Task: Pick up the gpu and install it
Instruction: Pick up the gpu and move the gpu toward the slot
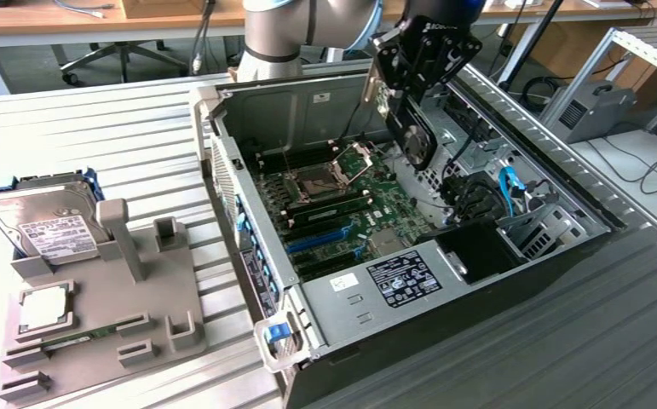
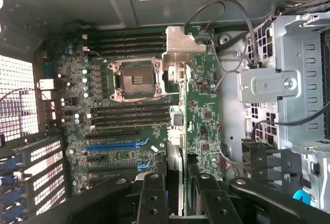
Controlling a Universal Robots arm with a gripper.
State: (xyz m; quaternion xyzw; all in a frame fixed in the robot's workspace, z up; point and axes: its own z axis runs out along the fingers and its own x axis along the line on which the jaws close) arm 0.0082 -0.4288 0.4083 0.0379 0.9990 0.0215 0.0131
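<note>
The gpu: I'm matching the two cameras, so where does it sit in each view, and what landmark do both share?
Exterior view: the gpu hangs from the gripper over the open case.
Wrist view: the gpu extends from the gripper, between the CPU socket and the metal drive cage.
Shared landmark: the CPU socket.

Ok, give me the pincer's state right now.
The pincer is closed on the gpu, holding it over the open computer case.
</note>
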